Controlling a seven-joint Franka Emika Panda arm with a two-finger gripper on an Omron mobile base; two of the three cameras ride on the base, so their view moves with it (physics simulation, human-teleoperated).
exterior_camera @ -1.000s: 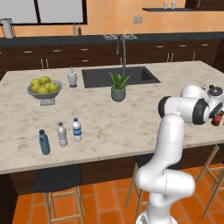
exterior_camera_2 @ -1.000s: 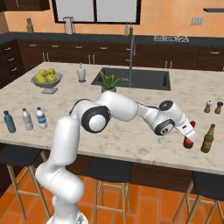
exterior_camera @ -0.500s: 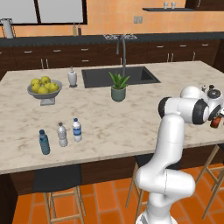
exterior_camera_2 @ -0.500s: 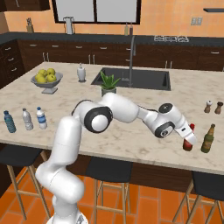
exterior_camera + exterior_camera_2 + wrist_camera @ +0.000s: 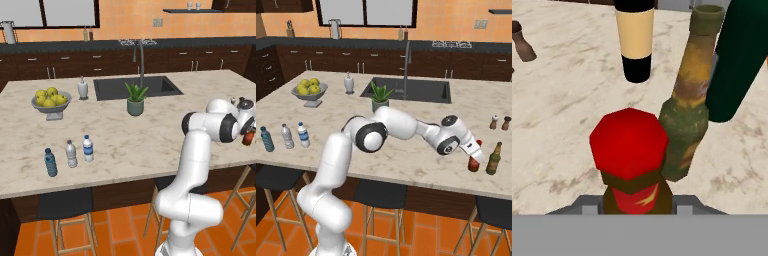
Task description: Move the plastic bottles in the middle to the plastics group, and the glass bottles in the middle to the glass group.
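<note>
Marble-look counter (image 5: 406,145), pale and veined, smooth. Red-brown bottle (image 5: 637,172) is dark glass with a matt red cap; olive bottle (image 5: 687,120) looks mottled. Arm (image 5: 401,125) is glossy white plastic.

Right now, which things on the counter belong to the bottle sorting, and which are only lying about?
For the job: red-topped bottle in the gripper, olive bottle, labelled water bottle, blue bottle, grey bottle.
Lying about: fruit bowl, plant, soap dispenser, salt and pepper shakers.
</note>
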